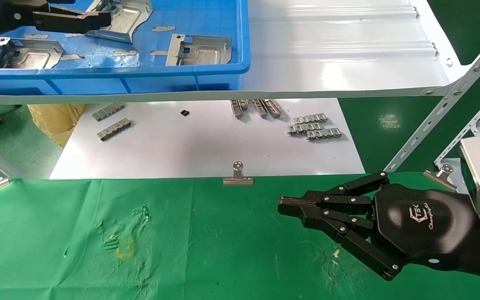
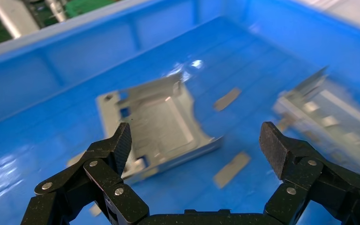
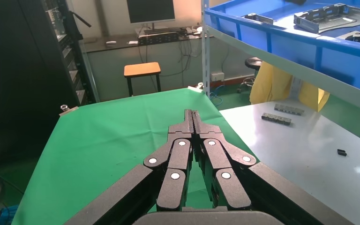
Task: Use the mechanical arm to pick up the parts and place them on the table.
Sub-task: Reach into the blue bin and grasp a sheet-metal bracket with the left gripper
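Observation:
Three silver-grey parts lie in a blue bin (image 1: 111,73) on the shelf: one at the back (image 1: 127,16), one at the left (image 1: 23,53), one at the right (image 1: 200,50). My left gripper (image 1: 102,21) reaches into the bin over the back part. In the left wrist view it (image 2: 199,140) is open and empty, with that part (image 2: 154,119) lying flat just beyond one fingertip (image 2: 122,140) and a second part (image 2: 328,117) farther off. My right gripper (image 1: 283,205) is shut and empty, parked high over the green table (image 1: 181,241); it also shows in the right wrist view (image 3: 192,115).
The bin stands on a glossy white ribbed shelf (image 1: 340,50). Below it a flat white board (image 1: 206,141) carries small grey toothed strips (image 1: 315,127). Binder clips (image 1: 238,175) hold the cloth's far edge. Perforated shelf struts (image 1: 444,108) stand at the right.

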Available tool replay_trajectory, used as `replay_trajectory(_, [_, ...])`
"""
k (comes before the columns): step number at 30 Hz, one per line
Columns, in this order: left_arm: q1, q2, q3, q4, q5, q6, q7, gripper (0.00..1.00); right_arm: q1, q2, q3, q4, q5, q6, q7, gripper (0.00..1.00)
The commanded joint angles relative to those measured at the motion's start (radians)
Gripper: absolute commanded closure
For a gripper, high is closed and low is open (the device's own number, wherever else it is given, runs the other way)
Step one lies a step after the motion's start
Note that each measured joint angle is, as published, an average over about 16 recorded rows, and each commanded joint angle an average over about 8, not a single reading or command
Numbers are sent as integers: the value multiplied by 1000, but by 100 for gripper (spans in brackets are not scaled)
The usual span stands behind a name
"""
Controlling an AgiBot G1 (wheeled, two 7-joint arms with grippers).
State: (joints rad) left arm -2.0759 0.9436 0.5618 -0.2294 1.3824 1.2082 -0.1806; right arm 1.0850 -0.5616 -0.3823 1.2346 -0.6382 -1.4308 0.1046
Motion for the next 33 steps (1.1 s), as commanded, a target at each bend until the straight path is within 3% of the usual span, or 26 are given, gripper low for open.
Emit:
replay_trajectory(1, [-15, 9, 7, 43, 16, -23, 20, 70, 0, 0, 0, 0, 0, 0, 0, 100])
replay_trajectory(3, [-22, 21, 10, 73, 22, -53, 35, 94, 0, 0, 0, 0, 0, 0, 0, 100])
replay_trajectory(4, [-24, 28, 10, 88, 24, -69, 41, 100, 0, 0, 0, 0, 0, 0, 0, 100])
replay_trajectory(12, [-22, 88, 8, 172, 27, -205, 67, 100, 0, 0, 0, 0, 0, 0, 0, 98])
replay_trajectory(13, [-19, 97, 6, 178, 23, -224, 71, 100, 0, 0, 0, 0, 0, 0, 0, 91])
replay_trajectory(19, [3, 145, -9, 203, 4, -326, 91, 100, 0, 0, 0, 0, 0, 0, 0, 16])
replay_trajectory(21, [10, 156, -15, 207, -4, -354, 97, 100, 0, 0, 0, 0, 0, 0, 0, 0])
replay_trajectory(33, [30, 179, -41, 218, -42, -417, 130, 100, 0, 0, 0, 0, 0, 0, 0, 0])
